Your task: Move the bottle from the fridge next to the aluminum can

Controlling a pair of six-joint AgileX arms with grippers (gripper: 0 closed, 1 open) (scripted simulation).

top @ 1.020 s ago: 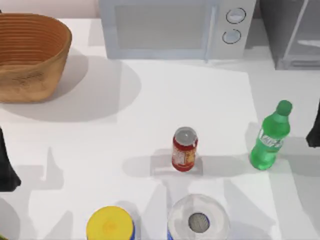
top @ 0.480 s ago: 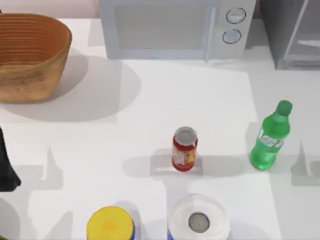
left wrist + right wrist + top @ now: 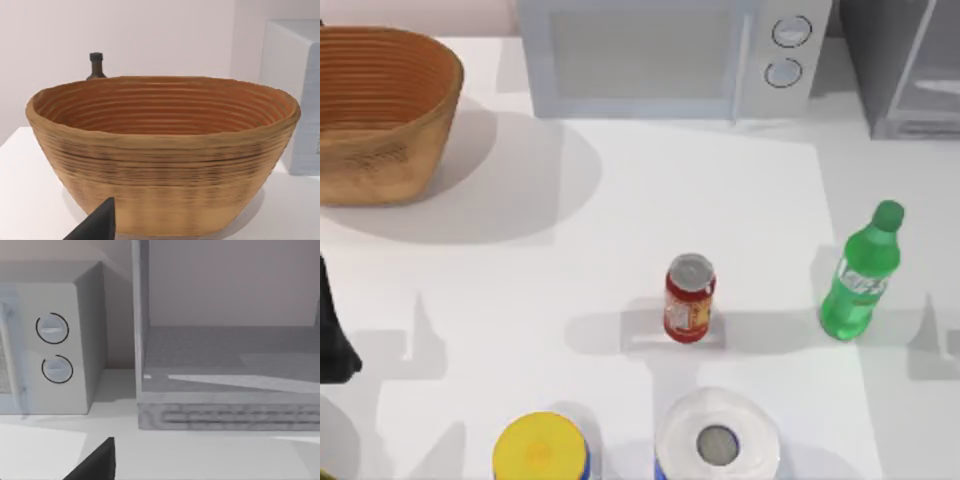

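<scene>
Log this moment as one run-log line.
bottle: upright on table, out of fridge, right of can, apart | left gripper: parked at table's left edge | fridge interior: bare

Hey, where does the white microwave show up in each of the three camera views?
Top view: the microwave stands at the table's back edge, between the basket and the fridge.
Left wrist view: its white side rises just beyond the basket.
Right wrist view: its knob end stands beside the fridge.
Shared landmark: the two round knobs.
</scene>
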